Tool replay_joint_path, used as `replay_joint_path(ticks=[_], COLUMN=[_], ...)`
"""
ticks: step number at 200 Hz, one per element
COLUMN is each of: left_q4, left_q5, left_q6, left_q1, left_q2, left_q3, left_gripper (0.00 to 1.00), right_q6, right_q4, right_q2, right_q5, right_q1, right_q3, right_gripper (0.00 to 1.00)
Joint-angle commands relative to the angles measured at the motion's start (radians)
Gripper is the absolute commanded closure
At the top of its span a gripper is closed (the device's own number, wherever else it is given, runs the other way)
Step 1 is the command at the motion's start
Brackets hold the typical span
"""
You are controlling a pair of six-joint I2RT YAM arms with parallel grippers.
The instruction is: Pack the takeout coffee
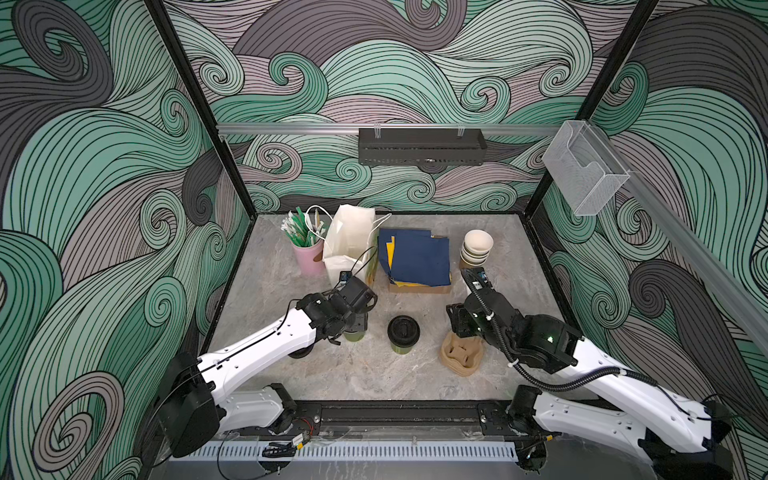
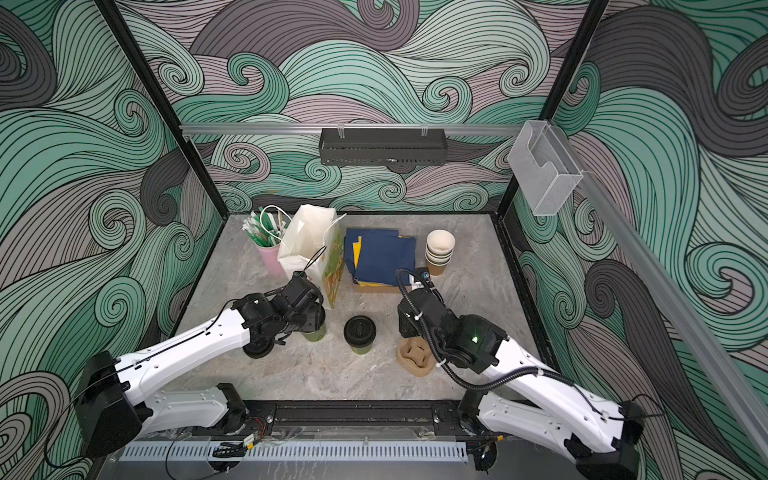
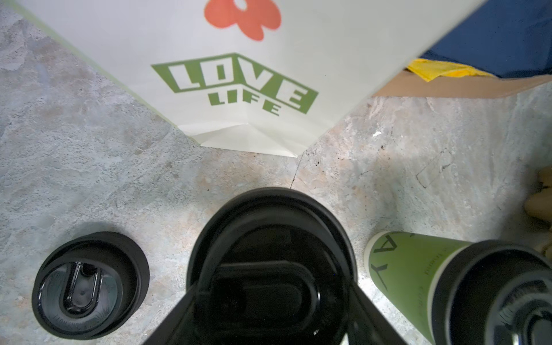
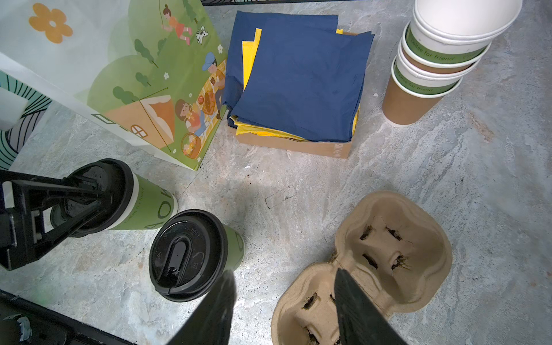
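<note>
Two takeout coffees with olive-green sides and black sip lids stand at the table's middle front. My left gripper (image 1: 357,322) is shut on the lid of the left cup (image 1: 354,336); in the left wrist view its fingers (image 3: 185,301) press both sides of that lid (image 3: 271,239). The other cup (image 1: 403,332) stands free to the right, also seen in the right wrist view (image 4: 188,254). My right gripper (image 4: 283,271) hangs open and empty between that cup and a brown pulp cup carrier (image 4: 430,254), with one finger over the carrier's near end.
A white printed paper bag (image 1: 349,245) stands open behind the left cup. A box of blue and yellow napkins (image 1: 417,257), a stack of lidless cups (image 1: 476,249) and a pink cup of straws (image 1: 309,257) line the back. A loose black lid (image 3: 89,283) lies beside the held cup.
</note>
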Motion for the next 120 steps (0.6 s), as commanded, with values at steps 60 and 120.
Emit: replay_joint_path(ticks=[60,120], left_q4=[-0.088,-0.024], left_q5=[-0.008,0.036], left_q6=[-0.024,-0.056], left_q1=[0.006,0.008], left_q2=[0.028,0.018], left_q3=[0.051,-0.018], left_gripper=[0.36,0.36], right_q6=[0.020,0.018], right_q4=[-0.020,-0.022], right_q2=[-0.016,-0.016], right_q5=[0.007,0.007], right_q1=[-0.006,-0.007], right_q3=[-0.006,-0.002], right_gripper=[0.45,0.45])
